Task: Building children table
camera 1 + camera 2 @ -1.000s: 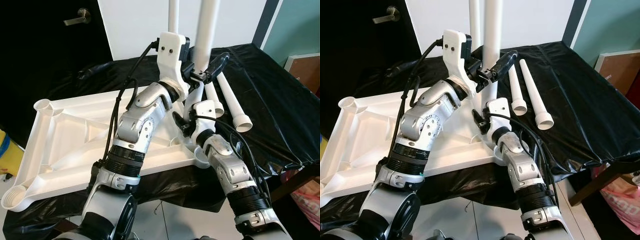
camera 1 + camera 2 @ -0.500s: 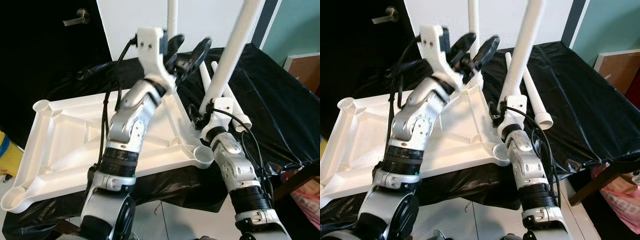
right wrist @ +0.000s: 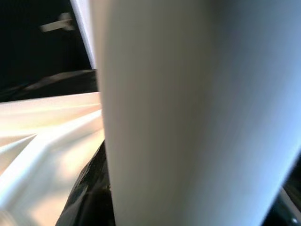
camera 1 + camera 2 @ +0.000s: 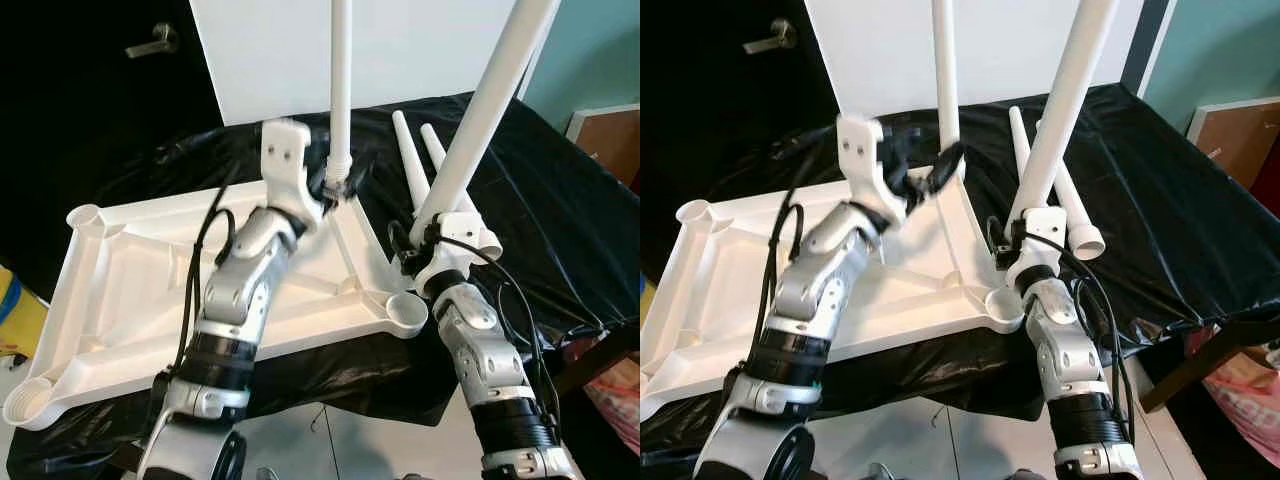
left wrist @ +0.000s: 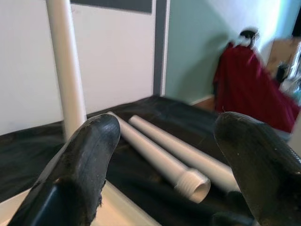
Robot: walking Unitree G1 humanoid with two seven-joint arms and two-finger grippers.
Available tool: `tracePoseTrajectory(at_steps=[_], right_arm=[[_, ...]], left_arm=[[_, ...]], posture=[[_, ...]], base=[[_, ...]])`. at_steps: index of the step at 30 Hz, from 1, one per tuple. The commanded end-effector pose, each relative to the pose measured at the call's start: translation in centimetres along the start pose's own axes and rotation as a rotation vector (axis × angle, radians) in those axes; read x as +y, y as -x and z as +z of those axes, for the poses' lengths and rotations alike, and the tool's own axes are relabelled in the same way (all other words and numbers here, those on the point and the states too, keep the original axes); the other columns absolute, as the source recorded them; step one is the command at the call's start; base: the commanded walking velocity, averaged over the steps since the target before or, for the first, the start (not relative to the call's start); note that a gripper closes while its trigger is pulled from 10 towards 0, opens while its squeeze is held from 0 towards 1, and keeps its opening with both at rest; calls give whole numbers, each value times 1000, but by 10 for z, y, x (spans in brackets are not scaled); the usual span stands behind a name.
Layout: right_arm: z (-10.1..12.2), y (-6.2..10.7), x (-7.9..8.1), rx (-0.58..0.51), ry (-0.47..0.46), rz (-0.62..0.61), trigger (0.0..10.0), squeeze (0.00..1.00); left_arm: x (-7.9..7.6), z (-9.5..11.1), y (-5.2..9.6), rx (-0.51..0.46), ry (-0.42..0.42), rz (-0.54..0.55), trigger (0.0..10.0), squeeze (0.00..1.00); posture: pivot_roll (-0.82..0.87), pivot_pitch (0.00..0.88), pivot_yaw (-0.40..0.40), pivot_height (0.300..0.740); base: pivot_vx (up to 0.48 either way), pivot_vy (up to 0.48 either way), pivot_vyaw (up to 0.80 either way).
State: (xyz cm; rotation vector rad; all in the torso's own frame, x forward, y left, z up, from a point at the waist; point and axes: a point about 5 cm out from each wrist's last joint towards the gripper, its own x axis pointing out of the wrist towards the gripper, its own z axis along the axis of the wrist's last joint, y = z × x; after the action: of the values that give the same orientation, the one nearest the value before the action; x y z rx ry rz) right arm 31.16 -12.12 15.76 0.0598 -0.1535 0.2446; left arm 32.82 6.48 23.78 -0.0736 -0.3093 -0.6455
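The white tabletop [image 4: 150,290] lies upside down on the black cloth [image 4: 540,200], with round sockets at its corners. One leg [image 4: 341,90] stands upright in the far corner socket. Two more legs [image 4: 425,165] lie side by side on the cloth, just beyond the right gripper.

The right gripper [image 4: 420,240] holds the fourth leg [image 4: 490,110] near its lower end, and the fingers are closed on it. One second ago this leg stood almost straight over the near right socket [image 4: 408,312]. Now it leans up and to the right, and its lower end is above the socket and apart from it. In the right wrist view the leg is a wide white blur close to the camera.

The left gripper [image 4: 340,185] has moved too. One second ago it was closed on the same leg, above the right gripper. Half a second ago it was already off the leg, with the fingers spread, higher up. Now it has come lower and sits by the base of the upright leg. In the left wrist view its two black fingers [image 5: 80,165] are wide apart and hold nothing; the upright leg is beyond one finger, and the two lying legs show between them.
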Motion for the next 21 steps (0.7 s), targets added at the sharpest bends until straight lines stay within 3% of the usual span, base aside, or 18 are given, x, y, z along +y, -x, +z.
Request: tracePoseTrajectory(at_steps=[1, 3, 11, 14, 21], right_arm=[[4, 4, 11, -38, 18, 76, 10000, 0], [2, 11, 15, -48, 21, 113, 10000, 0], [0, 19, 13, -45, 19, 113, 10000, 0], [0, 26, 9, -43, 23, 95, 10000, 0], [-2, 36, 8, -33, 26, 94, 10000, 0]], left_arm=[[-5, -10, 9, 37, -52, -61, 10000, 0], [-6, -22, 20, 77, -60, -44, 10000, 0], [-16, -34, 30, 93, -55, -44, 10000, 0], [-30, -43, 44, 113, -57, -111, 10000, 0], [-38, -49, 63, 138, -46, -226, 10000, 0]], posture=[[-192, 29, 62, 740], [-183, 36, 56, 740], [-173, 42, 48, 740], [-170, 46, 44, 740], [-172, 40, 47, 740]], base=[[0, 0, 0], [0, 0, 0], [0, 0, 0], [0, 0, 0], [0, 0, 0]])
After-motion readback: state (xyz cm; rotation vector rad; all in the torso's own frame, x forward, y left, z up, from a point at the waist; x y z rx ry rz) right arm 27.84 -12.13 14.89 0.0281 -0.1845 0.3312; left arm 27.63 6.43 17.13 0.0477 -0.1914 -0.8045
